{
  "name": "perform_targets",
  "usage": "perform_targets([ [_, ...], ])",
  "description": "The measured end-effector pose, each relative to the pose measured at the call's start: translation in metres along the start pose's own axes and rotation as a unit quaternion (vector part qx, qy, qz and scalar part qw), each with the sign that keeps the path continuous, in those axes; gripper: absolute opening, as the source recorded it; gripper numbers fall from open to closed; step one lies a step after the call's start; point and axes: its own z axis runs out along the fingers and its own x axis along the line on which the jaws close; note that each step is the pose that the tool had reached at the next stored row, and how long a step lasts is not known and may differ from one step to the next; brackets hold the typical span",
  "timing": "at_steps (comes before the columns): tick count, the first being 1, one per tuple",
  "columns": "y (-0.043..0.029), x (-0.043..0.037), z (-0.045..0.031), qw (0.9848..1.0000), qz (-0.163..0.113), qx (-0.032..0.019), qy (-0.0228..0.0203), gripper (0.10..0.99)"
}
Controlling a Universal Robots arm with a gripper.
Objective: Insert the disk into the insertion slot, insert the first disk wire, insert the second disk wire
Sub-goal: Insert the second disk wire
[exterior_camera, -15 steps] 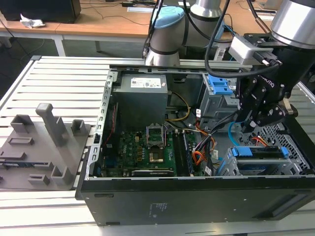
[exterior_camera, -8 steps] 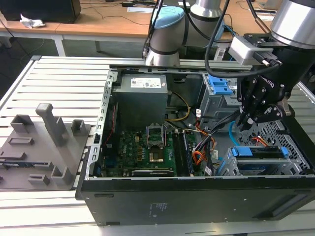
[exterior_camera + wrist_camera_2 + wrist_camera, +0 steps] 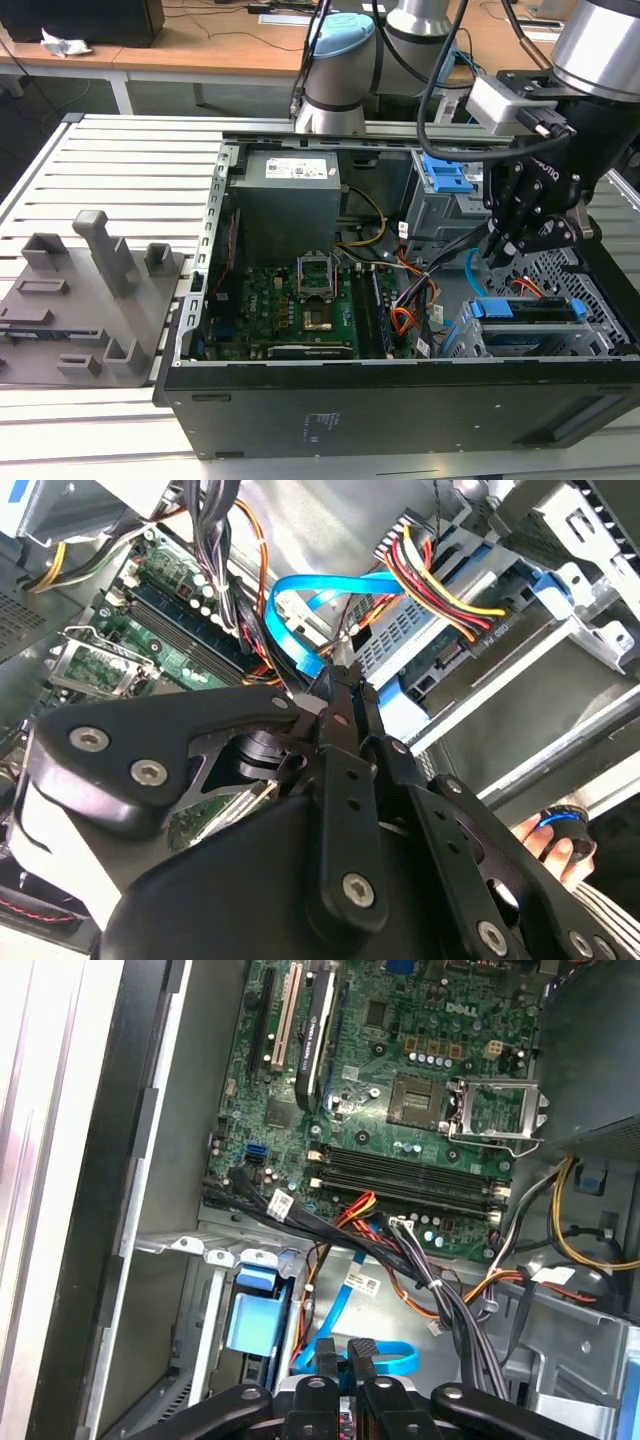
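Presently we find the gripper (image 3: 345,685) pinched nearly closed on the light blue cable (image 3: 320,592) just beside the disk (image 3: 530,310), which sits in its slot (image 3: 470,345), and judge the plug must meet its socket squarely, without kinking the loop.

From here the black claw (image 3: 345,680) covers the far end of the flat light blue cable (image 3: 330,588); the silver bracketed drive (image 3: 530,312) sits mostly hidden inside its cage.

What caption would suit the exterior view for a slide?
Robot gripper reaching into an open computer case, just above the disk seated in the insertion slot.
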Motion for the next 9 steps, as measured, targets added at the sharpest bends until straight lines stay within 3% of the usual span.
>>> perform_targets([
  [1,0.0003,0.0021,0.0001,1.0,0.0,0.0,0.0,0.165],
  [4,0.0032,0.0194,0.0009,1.0,-0.001,0.0,0.0001,0.165],
  [6,0.0041,0.025,0.0013,1.0,-0.001,0.0,0.0,0.165],
  [9,-0.0059,0.0338,0.0026,1.0,-0.002,-0.0009,0.0,0.165],
])
